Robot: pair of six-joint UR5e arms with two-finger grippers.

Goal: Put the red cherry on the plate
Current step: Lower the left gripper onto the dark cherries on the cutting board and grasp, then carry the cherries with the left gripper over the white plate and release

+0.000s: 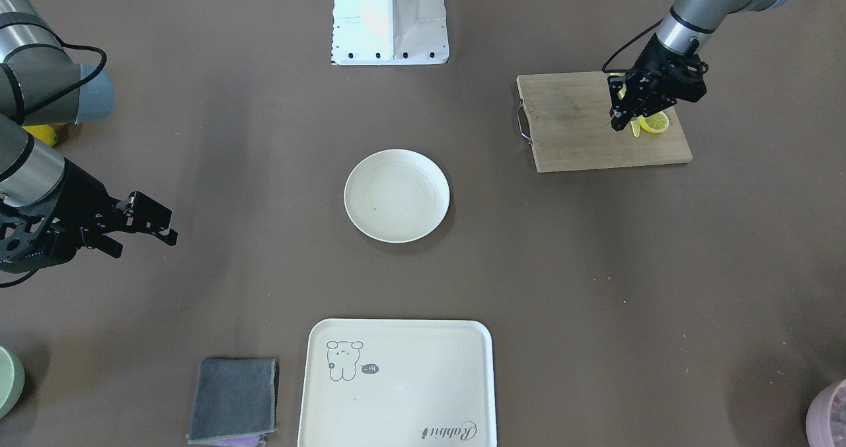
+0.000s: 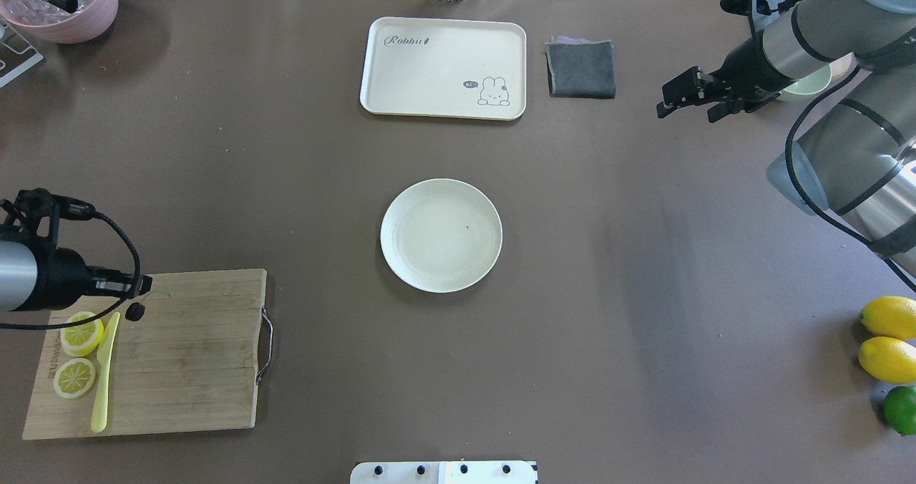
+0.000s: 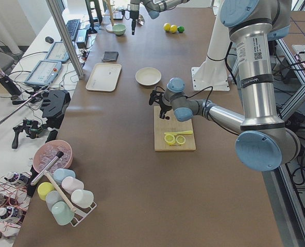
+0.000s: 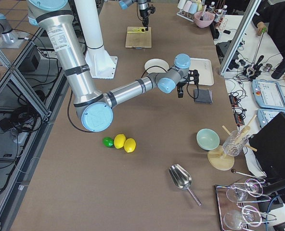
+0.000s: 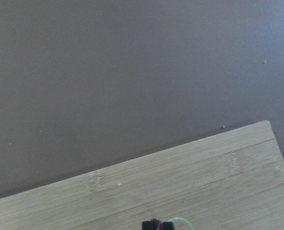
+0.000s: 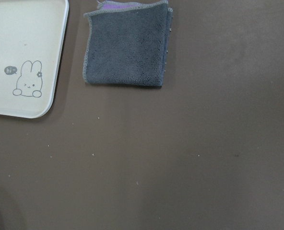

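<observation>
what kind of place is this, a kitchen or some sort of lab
Most likely a robotics lab, not a real kitchen. Grey robot arms with blue joint caps are mounted at a brown-covered table, and blue-edged touchscreen control tablets sit on a side bench. The wooden cutting board looks like a real one.

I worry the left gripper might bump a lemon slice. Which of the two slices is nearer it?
The lemon slice by the yellow knife's far end sits nearer the left gripper; the other slice lies beside its middle, toward the robot.
</observation>
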